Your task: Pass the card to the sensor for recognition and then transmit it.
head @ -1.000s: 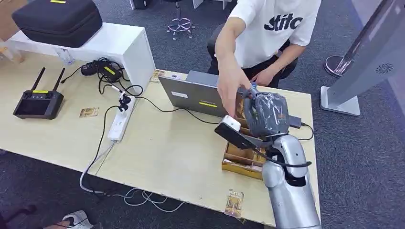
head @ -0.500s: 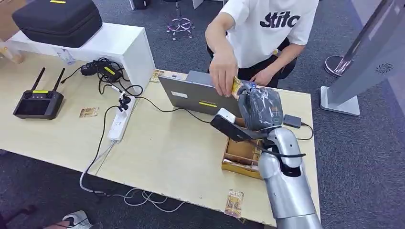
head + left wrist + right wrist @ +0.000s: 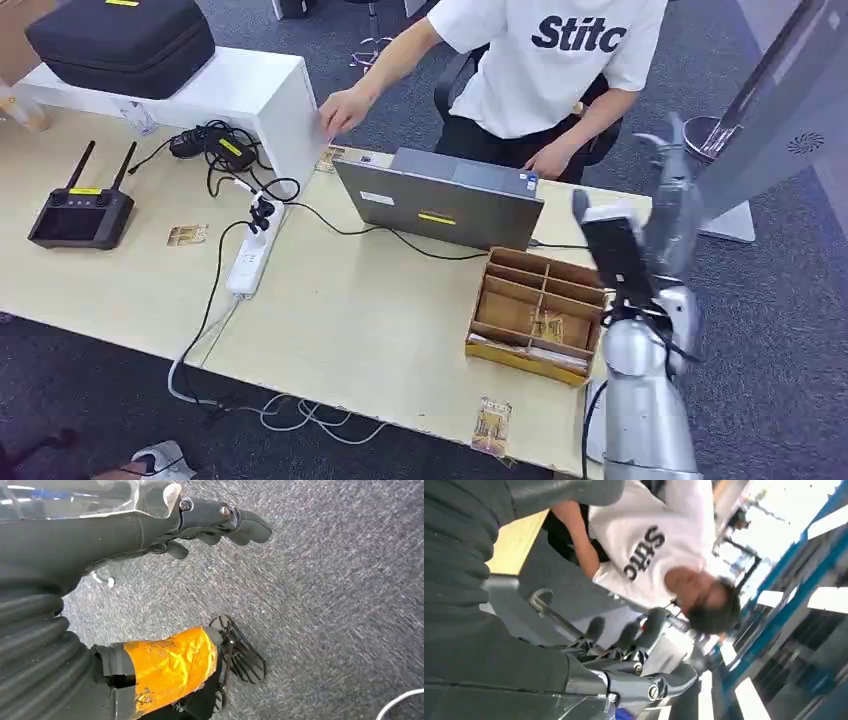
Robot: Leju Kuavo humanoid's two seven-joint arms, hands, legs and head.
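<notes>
My right hand [image 3: 668,185] is raised at the table's right end, past the wooden box [image 3: 520,345], and is blurred. The right wrist view shows its fingers [image 3: 624,635] spread with nothing between them. My left hand [image 3: 200,525] hangs over grey carpet and holds nothing. A person in a white shirt [image 3: 560,60] sits behind the laptop [image 3: 440,205], one hand [image 3: 340,108] stretched to the white shelf [image 3: 250,95], above a card [image 3: 330,157] at the table's far edge. Whether that hand holds a card I cannot tell. More cards lie in the box [image 3: 548,325], at the front edge [image 3: 490,424] and at left [image 3: 187,235].
A grey slanted stand [image 3: 780,120] rises right of the table, close to my raised arm. A power strip [image 3: 248,262] with cables lies left of the laptop. Farther left are a black remote controller [image 3: 80,215] and a black case [image 3: 120,40] on the shelf.
The person took a card from my right hand over the box and moved it left toward the shelf. My right hand swung right and up, away from the box.
</notes>
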